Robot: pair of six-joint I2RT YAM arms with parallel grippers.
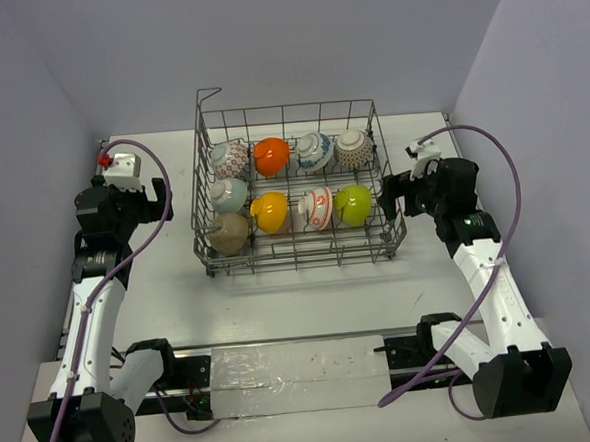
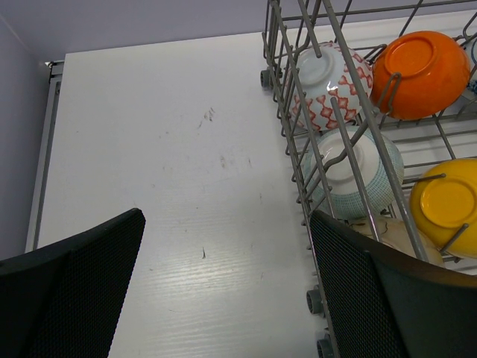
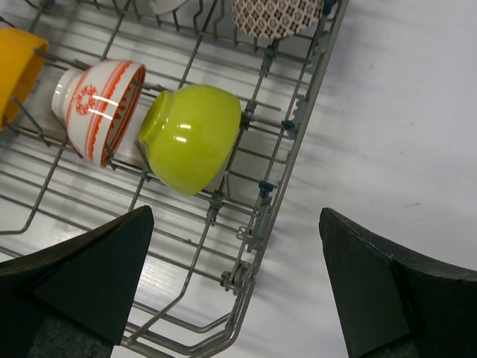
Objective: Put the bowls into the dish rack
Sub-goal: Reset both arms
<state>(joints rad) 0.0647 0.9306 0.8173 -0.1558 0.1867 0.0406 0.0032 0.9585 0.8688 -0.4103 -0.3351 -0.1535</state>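
The white table [image 1: 159,289] is carrying the grey wire dish rack [image 1: 297,259], which is sitting toward 12 o'clock from the arm bases. The left end effector [image 2: 223,224] is hanging at the rack's 9 o'clock and the right end effector [image 3: 237,224] at its 3 o'clock. Both are spread wide and gripping nothing.

Nine bowls are resting on their sides between the tines and none is showing on the table, so the loading is looking pretty much finished imo.

Main worry: both end effectors are hovering just beside the rack's side walls. A sloppy pull-away could end up catching a wire, shoving the whole rack and rattling bowls loose.

The lime green bowl [image 3: 190,138], at about 4 o'clock in the rack, is looking glossy and slick. It's leaning tilted on a couple of tines near the wall, so it's probably the likeliest one to tip. The orange bowl [image 2: 421,74] is looking more snugly held.
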